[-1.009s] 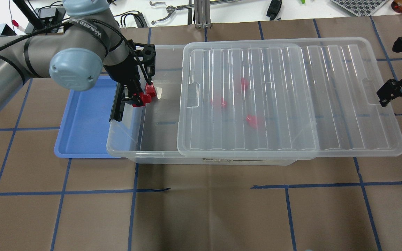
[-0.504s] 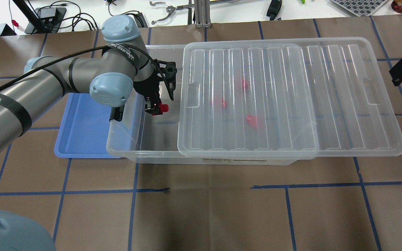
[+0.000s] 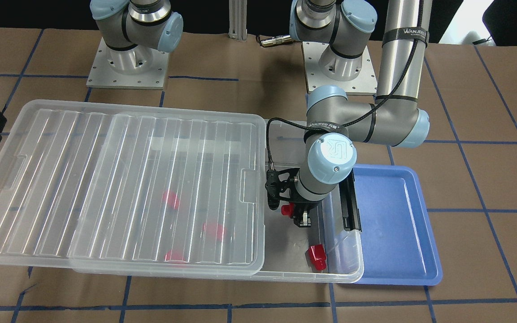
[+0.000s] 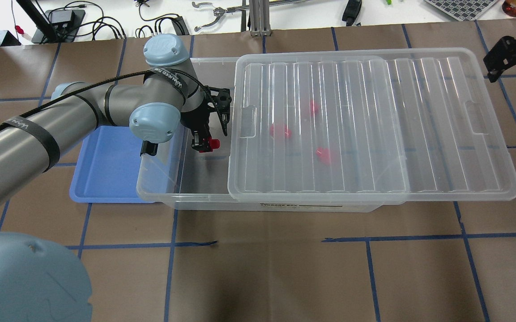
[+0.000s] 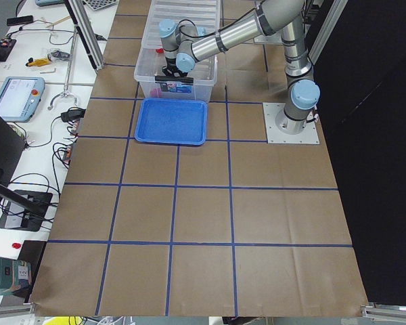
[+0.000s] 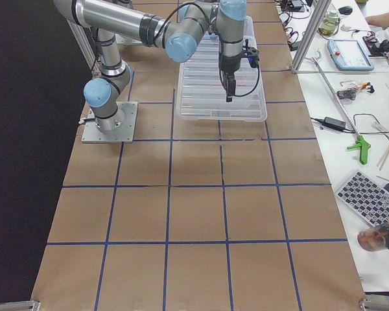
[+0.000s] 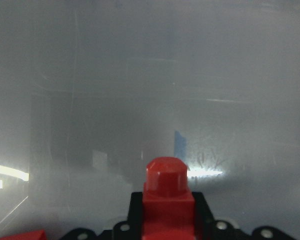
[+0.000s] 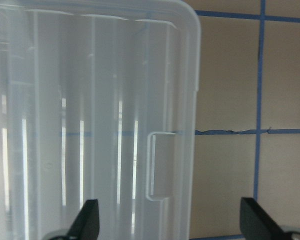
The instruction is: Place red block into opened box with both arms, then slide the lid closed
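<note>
My left gripper [image 4: 204, 143] is shut on a red block [image 4: 213, 143], held over the uncovered left end of the clear box [image 4: 159, 197]. The left wrist view shows that block [image 7: 167, 192] between the fingers. A second red block [image 3: 316, 258] lies on the box floor nearby. Three more [image 4: 280, 130] sit under the ribbed clear lid [image 4: 374, 125], which covers most of the box and overhangs its right end. My right gripper [image 4: 501, 56] is open and holds nothing. It hovers by the lid's far right corner, and its wrist view looks down on the lid's end tab [image 8: 162, 165].
A blue tray [image 4: 105, 170] lies against the box's left end, beside the black latch bar [image 3: 350, 206]. Cables and tools lie along the white bench [image 4: 105, 13] behind the table. Brown paper with blue tape lines covers the table [image 4: 284, 268].
The left gripper moved down over the box's open end, carrying one red block. A second block stayed on the box floor. The right gripper moved toward the table's far edge.
</note>
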Available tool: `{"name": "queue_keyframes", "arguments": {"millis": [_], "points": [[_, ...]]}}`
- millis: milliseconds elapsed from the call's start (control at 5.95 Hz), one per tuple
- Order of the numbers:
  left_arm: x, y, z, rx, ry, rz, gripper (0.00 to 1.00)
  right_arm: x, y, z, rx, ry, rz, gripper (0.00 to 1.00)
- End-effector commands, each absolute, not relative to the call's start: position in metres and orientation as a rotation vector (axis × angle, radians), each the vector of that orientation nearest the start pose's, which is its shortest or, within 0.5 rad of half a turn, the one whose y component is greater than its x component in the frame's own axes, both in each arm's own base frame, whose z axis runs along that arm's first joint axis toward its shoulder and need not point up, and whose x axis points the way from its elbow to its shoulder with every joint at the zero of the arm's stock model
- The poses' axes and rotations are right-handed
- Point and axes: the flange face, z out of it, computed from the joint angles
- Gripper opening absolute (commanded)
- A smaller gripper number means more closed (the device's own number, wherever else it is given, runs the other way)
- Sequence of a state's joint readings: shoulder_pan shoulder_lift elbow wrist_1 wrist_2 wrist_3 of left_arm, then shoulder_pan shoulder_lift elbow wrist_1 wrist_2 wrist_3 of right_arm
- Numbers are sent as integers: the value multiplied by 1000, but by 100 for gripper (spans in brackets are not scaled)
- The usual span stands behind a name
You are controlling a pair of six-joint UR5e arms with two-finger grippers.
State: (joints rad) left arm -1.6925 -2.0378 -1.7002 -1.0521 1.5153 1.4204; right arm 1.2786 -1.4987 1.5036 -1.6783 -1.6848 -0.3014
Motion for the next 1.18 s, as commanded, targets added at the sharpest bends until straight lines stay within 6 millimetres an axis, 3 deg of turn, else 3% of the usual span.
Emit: {"name": "queue_keyframes", "arguments": {"millis": [0,168,336,673,841,1009], "points": [[-203,-592,220,2232,2330,44,87,53,-540,516,113,3225,-105,100],[-203,-594,239,2233,2325,38,89,103,-532,515,123,3218,-103,100],[-203,-596,274,2233,2336,52,90,137,-524,515,178,3210,-108,100],[-201,-581,382,2233,2375,121,91,146,-518,508,207,3170,1,100],[-196,-549,435,2196,2429,156,91,142,-516,509,216,3173,40,100],[-189,-533,459,2012,2564,164,92,141,-517,511,216,3175,36,100]]}}
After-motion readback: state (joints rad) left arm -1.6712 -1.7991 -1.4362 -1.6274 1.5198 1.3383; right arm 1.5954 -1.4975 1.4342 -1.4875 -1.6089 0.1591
